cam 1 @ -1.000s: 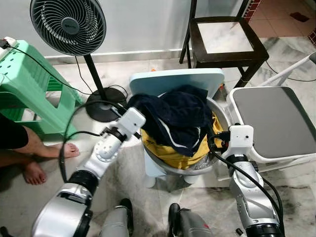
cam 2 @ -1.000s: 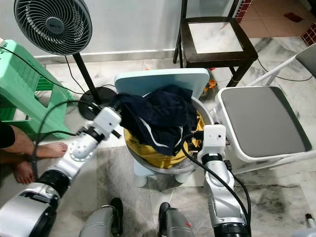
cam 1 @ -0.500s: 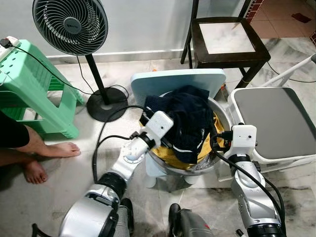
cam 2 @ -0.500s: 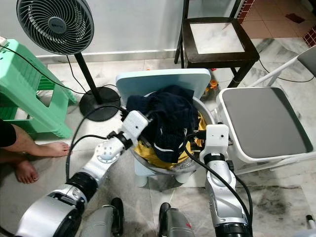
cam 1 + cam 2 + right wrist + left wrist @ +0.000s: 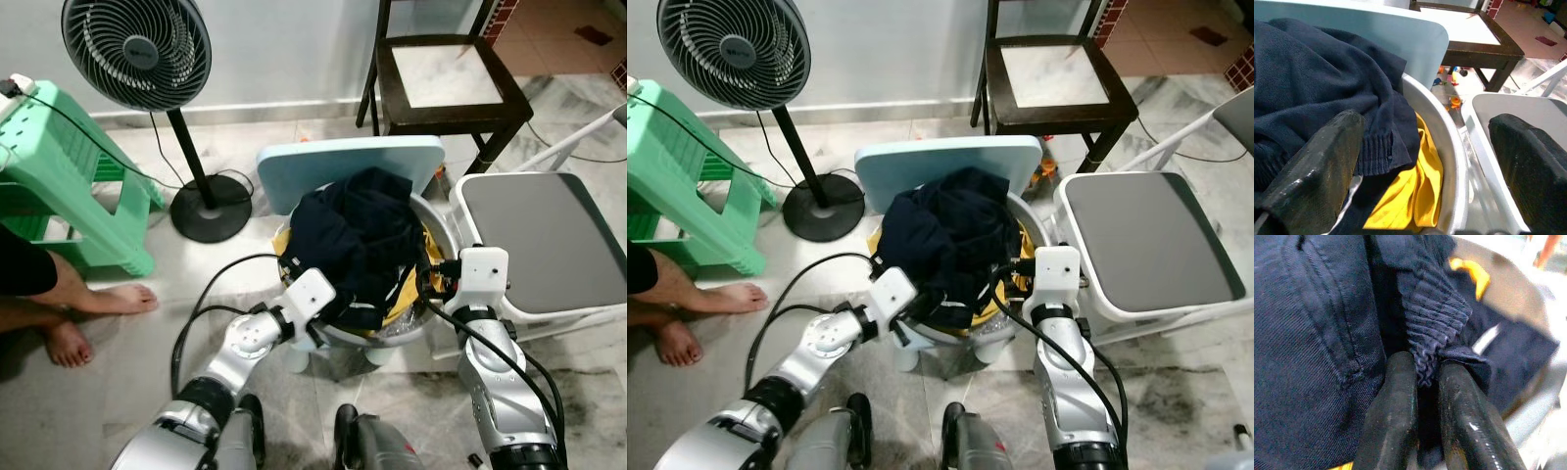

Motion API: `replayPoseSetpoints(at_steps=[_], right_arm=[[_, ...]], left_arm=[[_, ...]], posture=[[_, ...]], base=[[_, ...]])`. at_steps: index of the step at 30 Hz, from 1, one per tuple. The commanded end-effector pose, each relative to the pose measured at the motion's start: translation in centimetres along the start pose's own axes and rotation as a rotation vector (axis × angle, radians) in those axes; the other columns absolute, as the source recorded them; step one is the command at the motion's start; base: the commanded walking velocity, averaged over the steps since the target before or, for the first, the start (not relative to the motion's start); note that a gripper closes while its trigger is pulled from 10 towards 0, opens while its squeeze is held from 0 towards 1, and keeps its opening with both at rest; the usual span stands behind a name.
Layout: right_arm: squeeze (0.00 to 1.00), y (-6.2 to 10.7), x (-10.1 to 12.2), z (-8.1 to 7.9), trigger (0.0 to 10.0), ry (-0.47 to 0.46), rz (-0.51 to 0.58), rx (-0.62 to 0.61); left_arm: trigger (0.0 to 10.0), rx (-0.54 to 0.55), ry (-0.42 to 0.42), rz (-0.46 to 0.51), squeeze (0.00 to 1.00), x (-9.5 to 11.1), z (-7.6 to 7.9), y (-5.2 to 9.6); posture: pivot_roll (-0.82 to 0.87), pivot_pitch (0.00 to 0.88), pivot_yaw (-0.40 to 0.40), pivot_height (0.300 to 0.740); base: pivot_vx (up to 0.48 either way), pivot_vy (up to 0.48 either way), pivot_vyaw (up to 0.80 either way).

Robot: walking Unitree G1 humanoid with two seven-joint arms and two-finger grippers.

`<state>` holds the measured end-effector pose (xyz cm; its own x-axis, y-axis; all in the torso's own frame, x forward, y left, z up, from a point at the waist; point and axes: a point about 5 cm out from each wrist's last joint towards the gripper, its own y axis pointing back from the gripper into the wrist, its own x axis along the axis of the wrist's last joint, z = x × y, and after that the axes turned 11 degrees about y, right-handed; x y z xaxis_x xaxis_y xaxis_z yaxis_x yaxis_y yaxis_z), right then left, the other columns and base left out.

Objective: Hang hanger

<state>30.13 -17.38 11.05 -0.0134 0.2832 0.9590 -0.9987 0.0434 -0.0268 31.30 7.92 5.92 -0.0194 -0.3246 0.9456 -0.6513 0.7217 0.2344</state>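
Though the task names a hanger, none can be made out. Head views: one basin point(image 5: 423, 323) of clothes. Left wrist view: left gripper point(image 5: 1425, 382) fingers clenched on navy garment point(image 5: 1317, 333). Right wrist view: right gripper point(image 5: 1425, 161) fingers spread astride basin rim; yellow cloth point(image 5: 1415, 196) half buried.

The dark hub of the standing fan point(image 5: 137, 53) carries a small pale brand mark, too small and blurred to read. No other text, label, number or sign can be read on anything else in these views.
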Motion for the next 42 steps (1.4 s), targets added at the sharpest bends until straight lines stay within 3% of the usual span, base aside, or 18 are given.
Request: replayPoseSetpoints(at_steps=[1, 2, 3, 10, 15, 20, 26, 33, 42], right_arm=[[0.0, 0.2, -0.6, 0.1, 10.0, 0.003, -0.019, 0.002], [0.0, 0.2, -0.6, 0.1, 10.0, 0.003, -0.019, 0.002], [0.0, 0.1, -0.6, 0.0, 10.0, 0.003, -0.021, 0.009], [0.0, 0.0, -0.6, -0.4, 10.0, -0.004, -0.021, 0.018], [0.0, -0.1, -0.6, -0.4, 10.0, -0.007, -0.019, 0.018], [0.0, -0.1, -0.6, -0.3, 10.0, -0.008, -0.019, 0.017], [0.0, -0.2, -0.6, -0.3, 10.0, -0.006, -0.016, 0.018], [0.0, -0.3, -0.5, -0.3, 10.0, -0.006, -0.015, 0.019], [0.0, -0.1, -0.7, -0.4, 10.0, -0.009, -0.023, 0.021]], left_arm=[[10.0, -0.022, -0.037, -0.046, 1.0, -1.1, 0.5, 0.8], [10.0, -0.022, -0.037, -0.046, 1.0, -1.1, 0.5, 0.8], [10.0, 0.038, -0.099, -0.006, 1.0, -0.4, -0.9, 1.7], [10.0, 0.103, -0.269, 0.037, 1.0, 0.4, -2.7, 3.4], [10.0, 0.208, -0.331, 0.096, 1.0, 0.8, -3.7, 4.4], [10.0, 0.153, -0.244, 0.097, 1.0, 0.2, -2.8, 4.4], [10.0, 0.106, -0.277, 0.08, 1.0, 0.0, -1.4, 4.5], [10.0, 0.123, -0.296, 0.058, 1.0, -0.3, -1.4, 4.9], [10.0, 0.148, -0.258, 0.029, 1.0, -0.3, -1.5, 6.5]], posture=[[0.08, 0.301, -0.027, 0.74], [0.08, 0.301, -0.027, 0.74], [0.09, 0.304, -0.028, 0.74], [0.1, 0.302, -0.024, 0.74], [0.1, 0.3, -0.022, 0.74], [0.1, 0.3, -0.027, 0.74], [0.1, 0.3, -0.029, 0.74], [0.1, 0.302, -0.029, 0.74], [0.11, 0.31, -0.024, 0.74]], base=[[0.0, 0.0, 0.0], [0.0, 0.0, 0.0], [0.0, 0.0, 0.0], [0.0, 0.0, 0.0], [0.0, 0.0, 0.0], [0.0, 0.0, 0.0], [0.0, 0.0, 0.0], [0.0, 0.0, 0.0], [0.0, 0.0, 0.0]])
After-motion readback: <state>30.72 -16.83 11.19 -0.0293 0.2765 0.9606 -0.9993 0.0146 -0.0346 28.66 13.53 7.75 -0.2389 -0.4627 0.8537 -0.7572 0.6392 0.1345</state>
